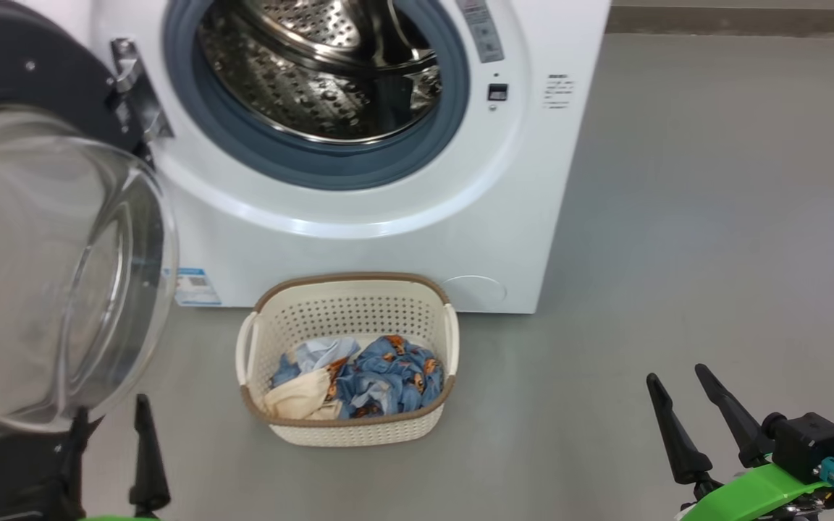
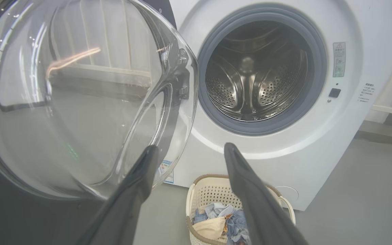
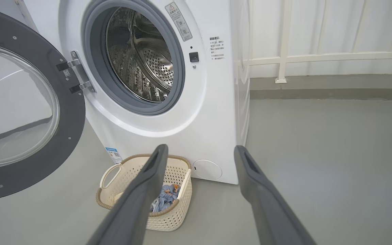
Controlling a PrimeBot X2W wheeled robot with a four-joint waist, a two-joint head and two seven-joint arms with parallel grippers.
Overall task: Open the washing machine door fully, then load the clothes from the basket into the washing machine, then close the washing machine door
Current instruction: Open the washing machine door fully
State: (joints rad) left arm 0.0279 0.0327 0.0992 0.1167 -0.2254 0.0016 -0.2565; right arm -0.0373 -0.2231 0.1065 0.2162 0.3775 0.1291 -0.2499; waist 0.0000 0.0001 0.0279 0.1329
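Ahead of the left gripper [image 1: 111, 404] and to its right, the basket [image 1: 348, 318] sits on the floor [image 1: 714, 217] just before the washing machine [image 1: 388, 246]. Its handles are left and right, and its long side runs along the machine's front. Clothes [image 1: 381, 380] lie in it: blue fabric with orange figures, a cream piece and a pale blue piece.

Both grippers are spread, with nothing between the fingers. The right gripper [image 1: 675, 373] is well off to the basket's right.

The door [image 1: 48, 275] stands swung out on its hinge [image 3: 78, 73], just ahead and left of the left gripper, its glass bowl bulging toward the robot. Whether a finger touches the glass I cannot tell.

A blue label [image 1: 196, 286] sits low at the machine's front corner. A grey sticker [image 3: 179, 22] with a red triangle is beside the drum [image 3: 141, 58], with printed lines [image 3: 217, 47] right of it. None of it is legible.

The right wrist view adds the door's dark grey inner face and a white railing [image 3: 318, 58]. The left wrist view looks through the bowl.
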